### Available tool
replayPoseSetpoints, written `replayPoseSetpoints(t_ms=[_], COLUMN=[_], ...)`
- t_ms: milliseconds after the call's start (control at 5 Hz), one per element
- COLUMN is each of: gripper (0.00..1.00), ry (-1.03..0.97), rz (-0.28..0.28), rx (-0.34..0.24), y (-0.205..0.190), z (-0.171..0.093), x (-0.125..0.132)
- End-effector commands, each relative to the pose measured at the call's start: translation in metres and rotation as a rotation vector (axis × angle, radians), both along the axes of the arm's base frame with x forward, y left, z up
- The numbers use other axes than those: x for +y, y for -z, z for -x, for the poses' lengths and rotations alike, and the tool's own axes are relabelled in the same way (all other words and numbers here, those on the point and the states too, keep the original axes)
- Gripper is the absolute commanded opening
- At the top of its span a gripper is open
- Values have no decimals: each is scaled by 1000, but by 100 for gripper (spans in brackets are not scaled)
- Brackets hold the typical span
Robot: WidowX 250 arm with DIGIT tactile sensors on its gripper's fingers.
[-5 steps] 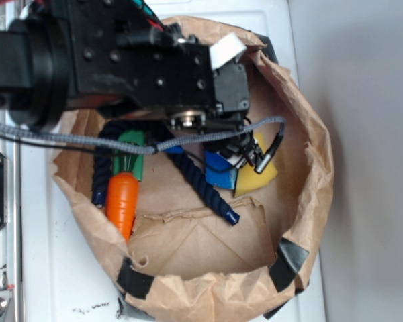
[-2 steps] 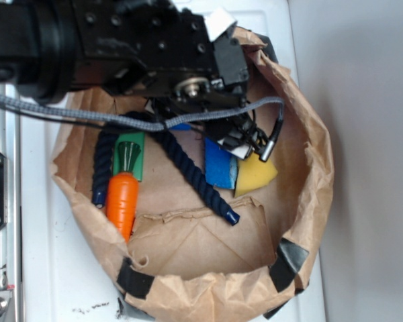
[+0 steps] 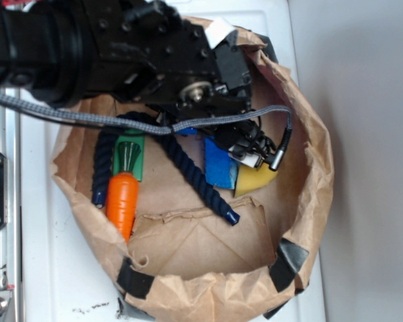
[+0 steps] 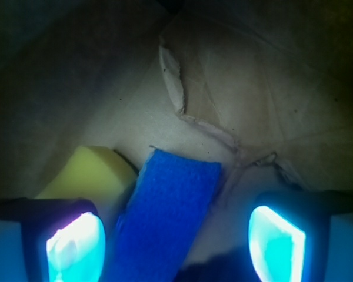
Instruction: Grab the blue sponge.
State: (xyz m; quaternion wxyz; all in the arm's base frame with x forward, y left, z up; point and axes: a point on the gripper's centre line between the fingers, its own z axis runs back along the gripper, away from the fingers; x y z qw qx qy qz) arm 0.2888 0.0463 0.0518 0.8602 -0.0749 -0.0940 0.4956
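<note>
The blue sponge [image 3: 219, 168] lies on the floor of the brown paper bag [image 3: 309, 134], its right edge against the yellow sponge [image 3: 255, 178]. My gripper [image 3: 252, 149] hangs over both sponges, partly covering them. In the wrist view the blue sponge [image 4: 167, 214] stretches between the two glowing fingertips [image 4: 76, 247], closer to the left one, with a wide gap on the right. The gripper [image 4: 176, 249] is open and holds nothing. The yellow sponge [image 4: 91, 173] shows just behind the left finger.
A dark navy rope [image 3: 191, 173] curves across the bag floor left of the blue sponge. An orange toy carrot [image 3: 121, 200] and a green piece [image 3: 129, 155] lie at the bag's left. A grey cable [image 3: 87, 121] crosses the bag. The bag walls stand all round.
The arm has shifted slightly to the right; the fingers now sit over the sponges' right side. The sponges, rope and carrot have not moved.
</note>
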Motion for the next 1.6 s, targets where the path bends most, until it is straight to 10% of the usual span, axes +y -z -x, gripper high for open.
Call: replayPoseSetpoints(t_ms=[0,600,800,1400], gripper=[100,100,0,0], ry=[72,92,75,51], rz=[45,-26,-29,-28], rx=[-36,4,23,-61], y=[-9,29,39,14], z=[-11,-25,-27,-29], x=[-11,-37,-37,-28])
